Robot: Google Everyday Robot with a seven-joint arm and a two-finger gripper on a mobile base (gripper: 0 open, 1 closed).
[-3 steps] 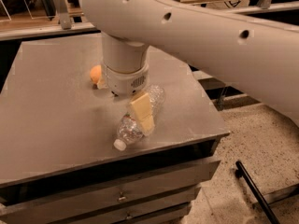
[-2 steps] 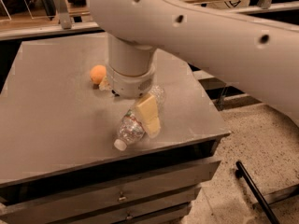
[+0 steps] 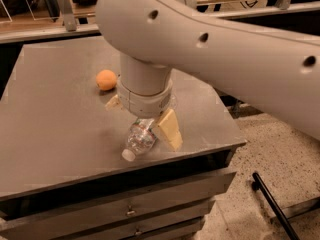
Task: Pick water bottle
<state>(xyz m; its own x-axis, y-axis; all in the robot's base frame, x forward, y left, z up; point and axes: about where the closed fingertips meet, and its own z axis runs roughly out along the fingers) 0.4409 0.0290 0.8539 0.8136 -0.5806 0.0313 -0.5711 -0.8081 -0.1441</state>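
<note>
- Running below the table top, the drawers (image 3: 165, 204) with small handles are closest to the camera, and a black rod (image 3: 272, 204) lies on the speckled floor at the right.
- On the grey table (image 3: 50, 114), near its front edge, the water bottle (image 3: 140, 138) lies on its side.
- It is clear, ribbed plastic, and its white cap points to the front left; its far end is hidden under the wrist.
- The gripper (image 3: 140, 125) hangs straight above the bottle with its tan fingers (image 3: 167, 130) spread apart, one on each side of the bottle, holding nothing.
- The right-hand finger is just beside the bottle; I cannot tell if it touches.
- Farther back, an orange (image 3: 106, 79) sits alone on the table.
- The big pale arm (image 3: 225, 49) crosses the top.
</note>
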